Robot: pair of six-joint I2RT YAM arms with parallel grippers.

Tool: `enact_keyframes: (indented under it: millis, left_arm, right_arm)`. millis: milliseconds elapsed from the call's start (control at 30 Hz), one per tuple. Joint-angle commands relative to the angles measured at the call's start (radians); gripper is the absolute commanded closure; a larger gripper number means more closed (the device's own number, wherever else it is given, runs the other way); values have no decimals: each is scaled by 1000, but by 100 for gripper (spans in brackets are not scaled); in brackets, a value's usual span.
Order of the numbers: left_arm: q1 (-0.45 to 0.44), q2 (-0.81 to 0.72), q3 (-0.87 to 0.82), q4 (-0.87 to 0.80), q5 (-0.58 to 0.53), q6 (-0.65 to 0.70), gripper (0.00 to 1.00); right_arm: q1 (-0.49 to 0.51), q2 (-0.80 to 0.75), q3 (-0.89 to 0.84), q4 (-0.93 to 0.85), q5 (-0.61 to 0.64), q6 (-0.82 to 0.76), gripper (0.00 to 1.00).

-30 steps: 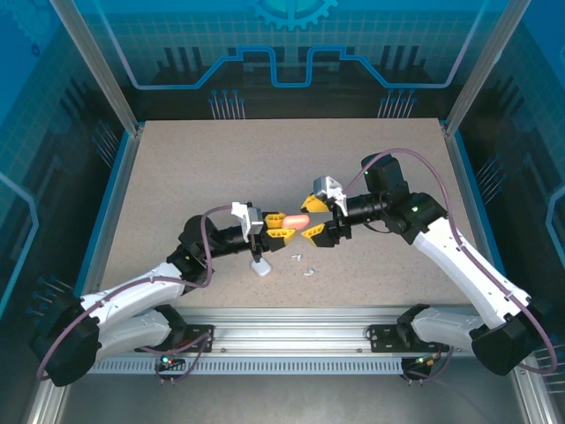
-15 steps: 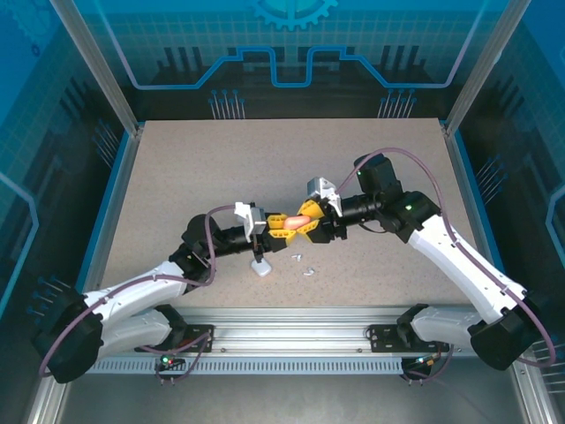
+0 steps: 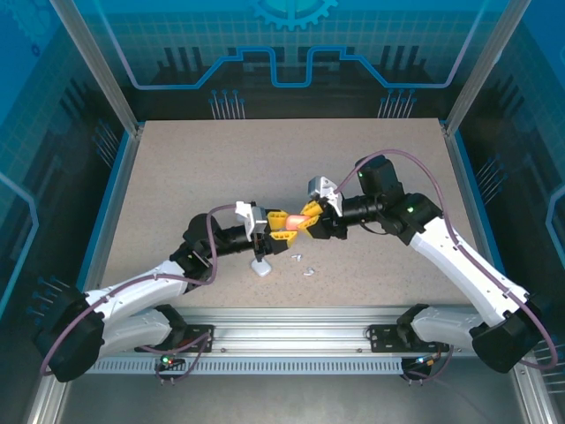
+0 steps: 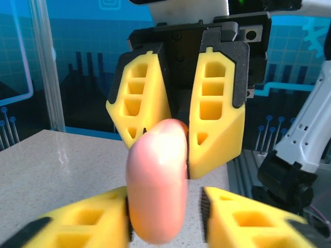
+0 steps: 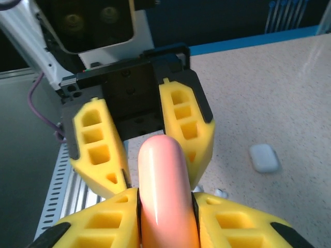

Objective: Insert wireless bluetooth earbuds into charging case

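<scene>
- Hanging in mid-air between the arms in the top view, the pink case (image 3: 297, 218) lies lengthwise from the left gripper (image 3: 282, 223) to the right gripper (image 3: 308, 216); white earbuds (image 3: 309, 271) lie on the table (image 3: 177, 177) just nearer the bases, close to both arms.
- Left wrist view: its own jaws stand apart, with a gap beside the case.
- Right wrist view: its own fingers (image 5: 103, 225) clamp the case's sides; the case points straight ahead, so this arm carries it, I judge.

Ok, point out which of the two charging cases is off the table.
The pink case: it is up in the air, clamped between the fingers of the right gripper. The white case lies flat on the tabletop.
</scene>
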Motion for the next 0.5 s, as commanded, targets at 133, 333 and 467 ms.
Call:
enact_keyframes:
  millis: [133, 333, 467]
  left_arm:
    - [-4, -68, -46, -22, -109, 70, 33]
    - [-4, -188, -77, -159, -246, 114, 26]
    - [-2, -278, -88, -250, -338, 147, 25]
  right_arm:
    - [-63, -23, -63, -9, 173, 123, 72]
    - [-109, 67, -68, -59, 306, 175, 72]
    - [-130, 217, -12, -138, 383, 181, 73]
